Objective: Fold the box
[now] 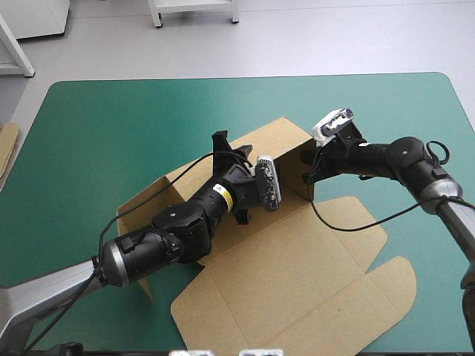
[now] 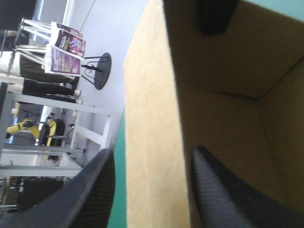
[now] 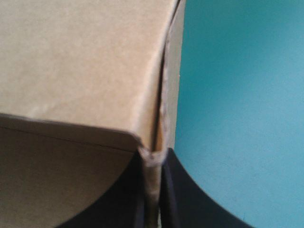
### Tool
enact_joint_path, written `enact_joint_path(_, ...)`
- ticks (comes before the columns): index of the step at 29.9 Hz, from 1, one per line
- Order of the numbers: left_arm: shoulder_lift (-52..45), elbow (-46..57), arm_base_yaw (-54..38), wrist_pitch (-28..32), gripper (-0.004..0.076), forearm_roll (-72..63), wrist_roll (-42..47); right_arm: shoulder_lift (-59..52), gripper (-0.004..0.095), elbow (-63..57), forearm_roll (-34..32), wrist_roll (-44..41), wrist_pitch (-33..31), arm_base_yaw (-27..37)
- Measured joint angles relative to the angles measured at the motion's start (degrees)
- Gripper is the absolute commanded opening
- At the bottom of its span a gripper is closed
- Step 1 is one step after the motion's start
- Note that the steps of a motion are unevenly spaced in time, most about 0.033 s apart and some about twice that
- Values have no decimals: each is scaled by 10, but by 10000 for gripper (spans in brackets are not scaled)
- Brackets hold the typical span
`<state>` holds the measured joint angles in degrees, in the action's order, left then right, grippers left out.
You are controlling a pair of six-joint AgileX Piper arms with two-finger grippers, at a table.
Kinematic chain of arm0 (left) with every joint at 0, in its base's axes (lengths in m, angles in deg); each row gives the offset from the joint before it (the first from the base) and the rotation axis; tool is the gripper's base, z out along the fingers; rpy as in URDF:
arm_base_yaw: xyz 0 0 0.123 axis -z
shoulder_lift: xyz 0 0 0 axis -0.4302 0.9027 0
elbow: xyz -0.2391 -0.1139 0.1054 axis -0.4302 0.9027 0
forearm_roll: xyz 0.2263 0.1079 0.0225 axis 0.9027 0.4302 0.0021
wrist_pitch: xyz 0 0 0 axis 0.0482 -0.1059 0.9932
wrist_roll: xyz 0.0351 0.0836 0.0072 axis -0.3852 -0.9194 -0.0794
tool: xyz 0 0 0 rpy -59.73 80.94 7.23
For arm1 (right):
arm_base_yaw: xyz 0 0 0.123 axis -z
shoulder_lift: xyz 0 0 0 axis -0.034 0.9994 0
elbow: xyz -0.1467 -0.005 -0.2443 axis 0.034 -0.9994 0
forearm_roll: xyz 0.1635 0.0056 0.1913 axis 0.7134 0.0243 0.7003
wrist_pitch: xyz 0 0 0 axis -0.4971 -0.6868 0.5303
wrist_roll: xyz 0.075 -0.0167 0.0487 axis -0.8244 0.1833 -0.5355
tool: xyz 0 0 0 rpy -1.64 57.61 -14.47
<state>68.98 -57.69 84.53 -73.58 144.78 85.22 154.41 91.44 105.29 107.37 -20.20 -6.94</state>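
The brown box (image 1: 297, 274) lies mid-table, its back and side walls raised and its lid panel flat toward the front edge. My left gripper (image 1: 231, 148) is open at the back wall. In the left wrist view (image 2: 152, 150) its fingers straddle that wall's (image 2: 152, 85) top edge, one inside the box and one outside. My right gripper (image 1: 312, 165) is at the box's right rear corner. In the right wrist view (image 3: 153, 156) it is shut on the upright edge of board (image 3: 151, 185) at that corner of the box (image 3: 80, 61).
The teal-green cover (image 1: 111, 133) lies bare to the left of and behind the box. A piece of more brown board (image 1: 7, 144) shows at the table's left edge. The flat lid and its flaps (image 1: 386, 285) reach close to the front edge.
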Motion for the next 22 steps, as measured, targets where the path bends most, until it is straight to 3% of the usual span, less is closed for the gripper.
enact_joint_path(13,-15,-28,45,4,365,-89,31,0,-19,0,-5,-8,2,0)
enact_joint_path(22,-23,-129,-89,4,362,-180,52,0,-19,0,-8,-9,2,0)
